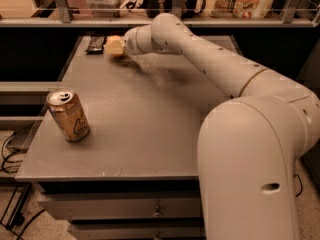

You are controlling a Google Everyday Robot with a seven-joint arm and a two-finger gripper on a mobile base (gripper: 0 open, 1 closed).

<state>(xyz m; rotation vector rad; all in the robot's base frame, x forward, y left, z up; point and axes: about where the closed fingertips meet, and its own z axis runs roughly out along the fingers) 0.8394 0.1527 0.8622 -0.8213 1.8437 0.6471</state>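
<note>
The tool (116, 46) hangs low over the far left of the grey worktop (150, 129); whether it is wide or narrow cannot be told. Just left of it, a flat black rectangular object (95, 43) lies at the far edge. A tan metal drink can (68, 115) stands upright well apart, near the front left.
</note>
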